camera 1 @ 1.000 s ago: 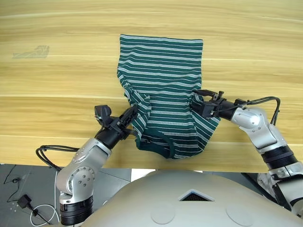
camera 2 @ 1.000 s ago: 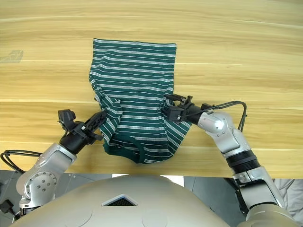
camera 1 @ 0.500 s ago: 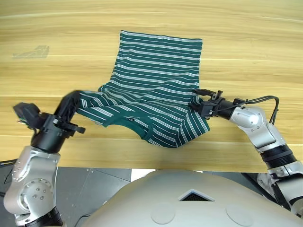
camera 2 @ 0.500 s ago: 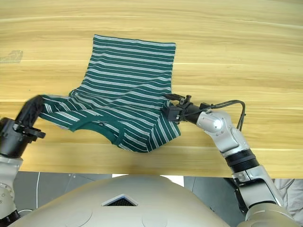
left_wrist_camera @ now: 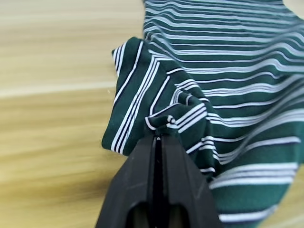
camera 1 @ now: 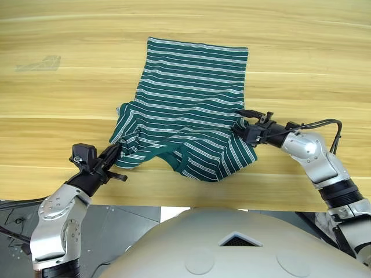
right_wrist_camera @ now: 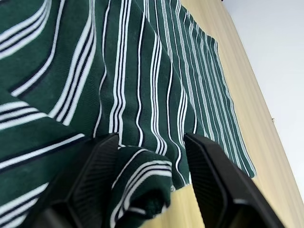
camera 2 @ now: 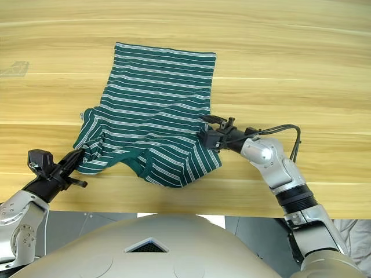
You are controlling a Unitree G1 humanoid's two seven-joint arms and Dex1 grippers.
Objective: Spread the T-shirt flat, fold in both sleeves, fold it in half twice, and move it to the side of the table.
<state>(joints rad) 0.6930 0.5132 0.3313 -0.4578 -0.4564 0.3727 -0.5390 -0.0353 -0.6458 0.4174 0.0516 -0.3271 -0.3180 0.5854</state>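
- Your left jaws are clenching hard on a pinch of the T-shirt [left_wrist_camera: 228,71], at its rumpled corner nearest the robot's left, low over the worktop [camera 1: 64,104].
- Your right jaws are standing part-way apart with a bunched fold of the shirt's opposite edge between them. This reads as a grasp, though contact on both sides is not showing plainly.
- The T-shirt is lying mid-worktop. The far hem [camera 1: 197,45] is flat and square, while the near half is wrinkling between the two arms.
- You are working on step one, spreading. I judge it about half done, since the body is lying out but the shoulders and collar [camera 1: 174,161] are not flat yet.
- Both sleeve folds, both halvings and the move to the side are remaining.
- The sleeves are hard to make out. The left one is bunching at the pinch, and the right one is tucking under the cloth near the right jaws.
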